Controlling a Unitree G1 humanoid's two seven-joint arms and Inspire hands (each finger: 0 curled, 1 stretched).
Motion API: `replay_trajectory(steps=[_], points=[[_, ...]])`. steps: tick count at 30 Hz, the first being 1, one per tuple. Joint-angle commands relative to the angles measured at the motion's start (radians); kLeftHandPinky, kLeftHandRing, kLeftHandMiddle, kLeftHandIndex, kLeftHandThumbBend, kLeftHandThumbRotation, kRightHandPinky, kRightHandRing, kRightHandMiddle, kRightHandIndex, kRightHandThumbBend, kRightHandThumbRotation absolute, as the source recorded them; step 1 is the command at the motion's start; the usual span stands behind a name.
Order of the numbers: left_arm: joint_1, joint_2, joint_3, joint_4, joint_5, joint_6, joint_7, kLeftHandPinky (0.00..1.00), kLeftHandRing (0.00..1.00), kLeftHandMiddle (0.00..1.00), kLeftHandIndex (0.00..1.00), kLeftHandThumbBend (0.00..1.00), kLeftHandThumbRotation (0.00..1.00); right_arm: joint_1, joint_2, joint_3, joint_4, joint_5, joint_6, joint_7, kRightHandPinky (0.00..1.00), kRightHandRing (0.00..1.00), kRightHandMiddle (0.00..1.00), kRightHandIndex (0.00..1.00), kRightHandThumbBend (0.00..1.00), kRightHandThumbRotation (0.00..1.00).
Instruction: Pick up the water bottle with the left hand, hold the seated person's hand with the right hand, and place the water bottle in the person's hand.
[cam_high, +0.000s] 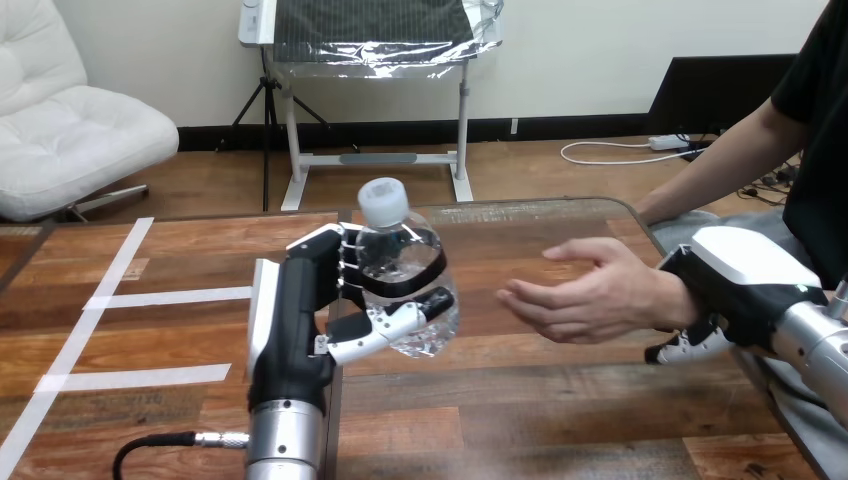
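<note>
A clear water bottle (398, 250) with a white cap and a black label band is lifted above the wooden table (520, 420), tilted slightly. My left hand (290, 310) is shut on it, fingers behind and thumb across its front. To its right, a short gap away, the person's hand (590, 295) is held out open, palm facing the bottle. My right hand (745, 275) sits over the person's wrist from the right, its fingers (688, 346) curling under it.
White tape strips (170, 296) mark the table's left part. The person's forearm (720, 165) comes in from the upper right, past the table's right edge (650, 235).
</note>
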Motion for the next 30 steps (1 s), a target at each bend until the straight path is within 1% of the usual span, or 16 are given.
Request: replay_trajectory(steps=[1,3,6,12,18,24,30], points=[[-0.086,-0.026,-0.02,-0.056,0.007,-0.009,0.001,0.33,0.38,0.42,0.46,0.67,0.0,-0.037,-0.027,-0.041,-0.059,0.006,-0.006,-0.012,0.18,0.23,0.31,0.35,0.75,0.0],[-0.088,-0.026,-0.023,-0.054,0.007,-0.01,0.001,0.33,0.38,0.42,0.46,0.67,0.0,-0.036,-0.028,-0.043,-0.062,0.006,-0.008,-0.015,0.18,0.23,0.31,0.34,0.75,0.0],[-0.096,-0.031,-0.042,-0.058,0.004,-0.002,-0.008,0.33,0.38,0.43,0.46,0.66,0.0,-0.028,-0.03,-0.055,-0.08,0.015,-0.019,-0.022,0.18,0.24,0.31,0.34,0.76,0.0],[-0.104,-0.04,-0.058,-0.062,-0.003,0.008,-0.018,0.33,0.38,0.43,0.46,0.66,0.0,-0.026,-0.034,-0.056,-0.091,0.013,-0.023,-0.024,0.19,0.24,0.31,0.34,0.77,0.0],[-0.116,-0.046,-0.072,-0.053,-0.004,-0.003,-0.018,0.34,0.38,0.43,0.46,0.66,0.0,-0.021,-0.031,-0.06,-0.101,0.013,-0.026,-0.033,0.19,0.24,0.31,0.34,0.77,0.0],[-0.125,-0.048,-0.085,-0.05,-0.008,0.001,-0.024,0.34,0.38,0.43,0.46,0.66,0.0,-0.022,-0.03,-0.056,-0.107,0.003,-0.019,-0.034,0.19,0.23,0.3,0.33,0.76,0.0],[-0.138,-0.058,-0.097,-0.037,-0.02,-0.008,-0.028,0.33,0.38,0.42,0.46,0.66,0.0,-0.021,-0.026,-0.06,-0.112,0.011,-0.016,-0.029,0.18,0.23,0.3,0.33,0.76,0.0]])
